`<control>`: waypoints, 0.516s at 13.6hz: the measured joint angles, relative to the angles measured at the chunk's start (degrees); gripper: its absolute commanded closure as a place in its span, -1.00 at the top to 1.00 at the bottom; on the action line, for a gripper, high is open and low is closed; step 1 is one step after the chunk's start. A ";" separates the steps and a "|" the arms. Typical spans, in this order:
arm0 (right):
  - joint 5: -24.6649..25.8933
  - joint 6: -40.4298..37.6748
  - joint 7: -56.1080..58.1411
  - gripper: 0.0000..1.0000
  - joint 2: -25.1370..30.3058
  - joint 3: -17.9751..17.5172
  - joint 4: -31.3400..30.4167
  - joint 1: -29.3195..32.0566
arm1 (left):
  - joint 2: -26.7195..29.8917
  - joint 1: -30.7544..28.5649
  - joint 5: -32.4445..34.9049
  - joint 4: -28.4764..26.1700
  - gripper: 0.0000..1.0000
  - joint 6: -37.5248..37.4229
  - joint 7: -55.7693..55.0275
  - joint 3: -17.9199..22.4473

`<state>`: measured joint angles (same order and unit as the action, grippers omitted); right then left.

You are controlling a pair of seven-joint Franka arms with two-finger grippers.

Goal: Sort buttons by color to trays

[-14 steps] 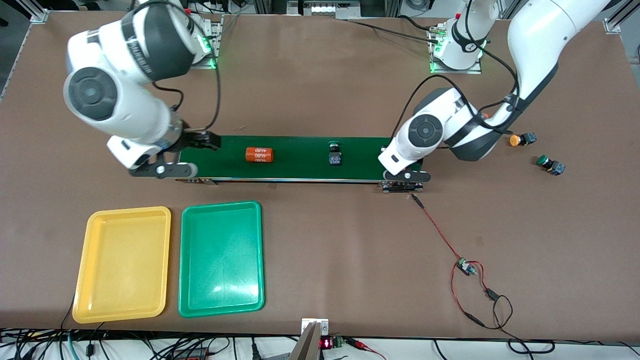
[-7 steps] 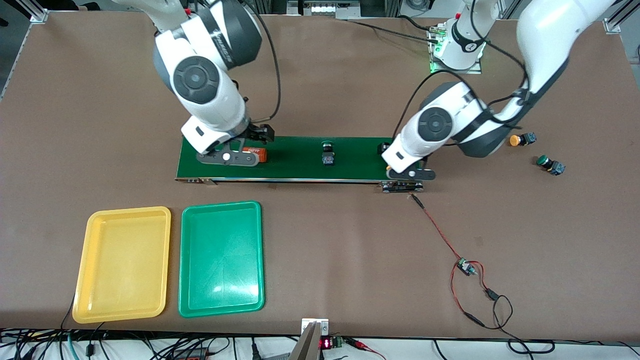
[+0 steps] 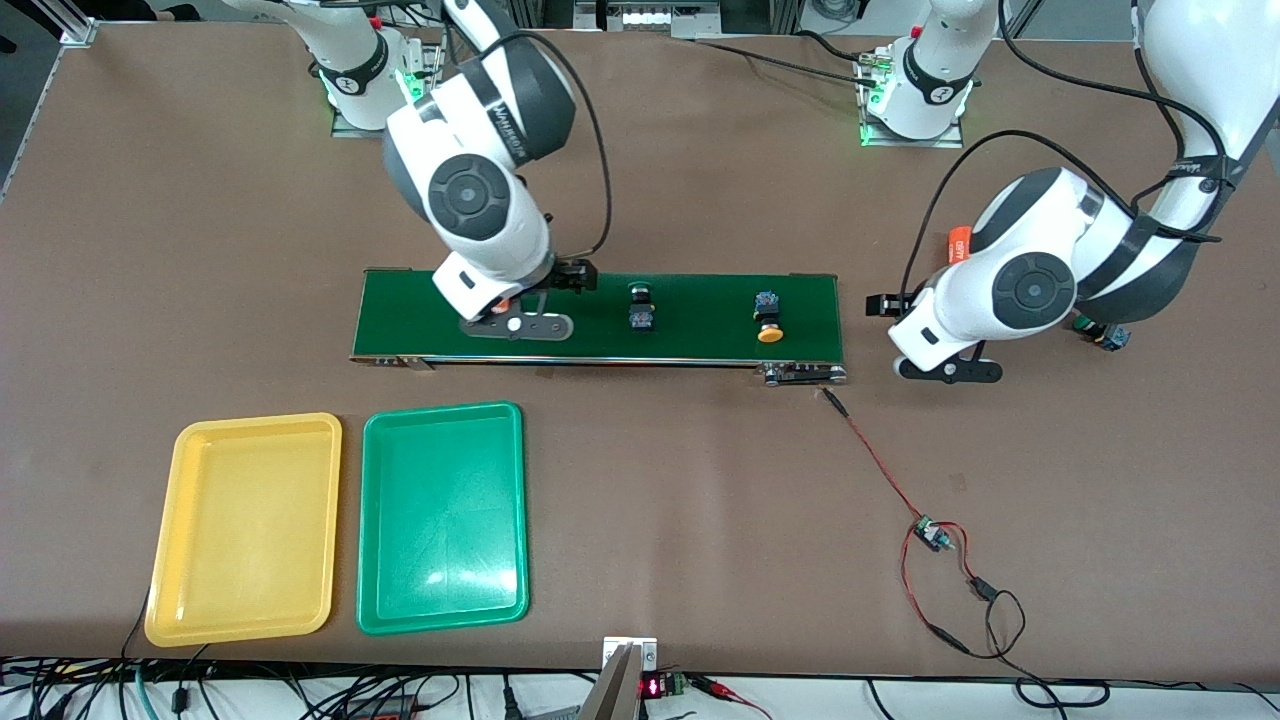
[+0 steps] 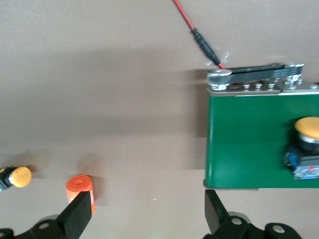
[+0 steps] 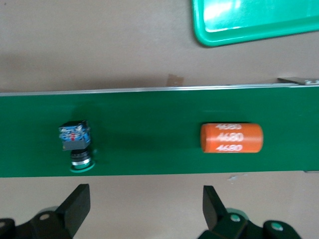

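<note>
Two buttons lie on the dark-green belt (image 3: 600, 345): a green-capped button (image 3: 640, 305) mid-belt and an orange-capped button (image 3: 768, 322) toward the left arm's end, ready for sorting. The right gripper (image 5: 142, 209), fingers wide and empty, is held over the belt by the orange cylinder (image 5: 232, 138). The left gripper (image 4: 144, 211), also wide and empty, hangs over the surface off the belt's end. The yellow tray (image 3: 165, 520) and green tray (image 3: 375, 520) sit empty, nearer the camera

Both grippers' jaws wide, empty

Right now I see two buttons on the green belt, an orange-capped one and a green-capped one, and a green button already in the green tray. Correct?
Not quite. The green tray holds nothing in the front view. The orange-capped button and the green-capped button do lie on the belt.
</note>
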<state>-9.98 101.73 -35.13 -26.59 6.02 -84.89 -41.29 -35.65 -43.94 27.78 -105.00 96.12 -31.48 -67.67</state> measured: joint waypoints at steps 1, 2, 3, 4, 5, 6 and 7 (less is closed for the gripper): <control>-0.04 0.70 -0.50 1.00 -0.63 0.01 0.00 -0.88 | 0.00 -0.21 0.29 0.17 1.00 0.00 1.20 0.17; -0.07 1.92 -1.81 1.00 -1.53 0.01 -0.03 -1.90 | 0.00 -0.44 0.45 0.53 1.00 -0.01 2.30 0.27; -0.07 3.88 -4.12 1.00 -2.58 -0.01 -0.04 -3.04 | 0.01 -0.69 0.53 1.14 1.00 -0.07 3.60 0.45; -0.07 6.15 -6.49 1.00 -3.84 -0.01 -0.04 -4.32 | 0.01 -0.92 0.56 1.79 1.00 -0.26 4.99 0.85; -0.07 7.96 -8.10 1.00 -5.01 -0.01 -0.04 -5.49 | 0.06 -1.04 0.62 2.28 1.00 -0.36 6.57 1.57; -0.06 9.20 -9.09 1.00 -6.05 0.00 -0.04 -6.33 | 0.32 -0.95 0.81 2.74 1.00 -0.36 9.23 2.87; -0.06 10.03 -9.50 1.00 -6.92 0.02 -0.03 -6.69 | 0.94 -0.50 0.95 3.14 1.00 -0.34 12.61 4.68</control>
<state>-10.05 111.76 -44.63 -33.51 6.04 -84.91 -47.98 -34.71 -44.44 28.73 -101.86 95.78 -18.87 -62.99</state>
